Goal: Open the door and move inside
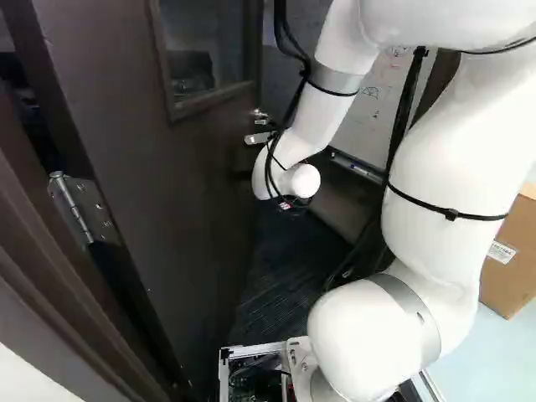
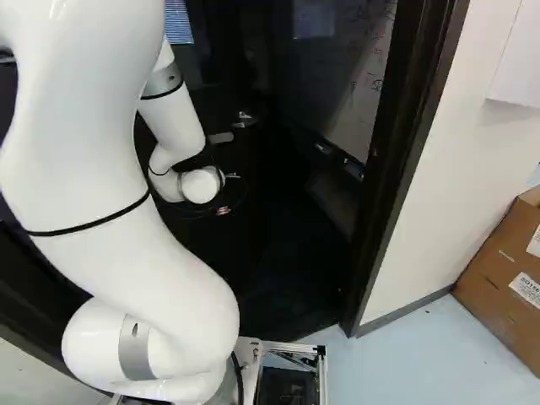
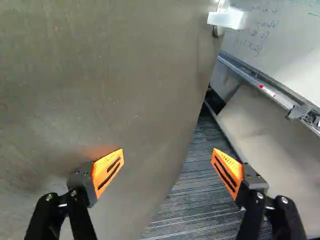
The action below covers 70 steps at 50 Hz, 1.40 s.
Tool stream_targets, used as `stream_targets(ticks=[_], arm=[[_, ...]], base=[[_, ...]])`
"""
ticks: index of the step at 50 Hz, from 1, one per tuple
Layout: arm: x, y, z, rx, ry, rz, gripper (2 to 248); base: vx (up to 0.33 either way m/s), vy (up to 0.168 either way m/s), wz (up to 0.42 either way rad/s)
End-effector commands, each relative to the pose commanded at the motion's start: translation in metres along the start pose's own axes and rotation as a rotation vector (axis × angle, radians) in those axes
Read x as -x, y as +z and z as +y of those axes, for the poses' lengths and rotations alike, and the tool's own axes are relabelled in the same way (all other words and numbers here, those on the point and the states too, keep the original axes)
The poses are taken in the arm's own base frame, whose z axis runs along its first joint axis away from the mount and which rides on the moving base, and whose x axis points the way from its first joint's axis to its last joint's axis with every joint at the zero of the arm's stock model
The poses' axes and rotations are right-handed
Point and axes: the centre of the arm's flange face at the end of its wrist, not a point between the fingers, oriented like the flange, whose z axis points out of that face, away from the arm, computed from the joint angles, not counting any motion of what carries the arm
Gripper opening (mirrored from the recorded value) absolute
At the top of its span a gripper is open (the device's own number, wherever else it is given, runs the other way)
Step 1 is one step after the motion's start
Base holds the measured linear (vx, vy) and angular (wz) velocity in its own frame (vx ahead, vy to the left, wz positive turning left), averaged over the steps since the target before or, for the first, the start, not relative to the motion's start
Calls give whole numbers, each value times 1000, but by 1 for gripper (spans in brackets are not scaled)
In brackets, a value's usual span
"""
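Note:
Beyond the white wrist, the gripper (image 1: 293, 203) is mostly hidden in the left base view. Seen from the wrist, the gripper (image 3: 167, 167) stands wide open with nothing between its pads. One orange pad (image 3: 108, 171) is close to the face of the dark door (image 3: 110, 75); whether they touch I cannot tell. The other is over carpet (image 3: 195, 200) past the door's edge. The door (image 1: 167, 209) stands ajar, swung away from the base on its hinge (image 1: 82, 209). Its lever handle (image 1: 258, 138) is above the wrist, also visible as the handle (image 3: 227, 19) ahead of the fingers.
A dark door frame (image 2: 411, 169) stands right of the opening in the right base view, with a white wall (image 2: 456, 169) beside it. A cardboard box (image 2: 506, 270) leans there. Inside are a whiteboard (image 3: 285, 50) and its tray (image 3: 270, 91), near the far finger.

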Motion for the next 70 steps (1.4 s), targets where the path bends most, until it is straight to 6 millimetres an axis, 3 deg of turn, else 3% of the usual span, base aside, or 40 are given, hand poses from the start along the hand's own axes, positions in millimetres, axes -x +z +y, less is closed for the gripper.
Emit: stream_targets(ticks=[70], arm=[[-20,44,-97,-198,-79,32,247]], base=[[0,0,0]])
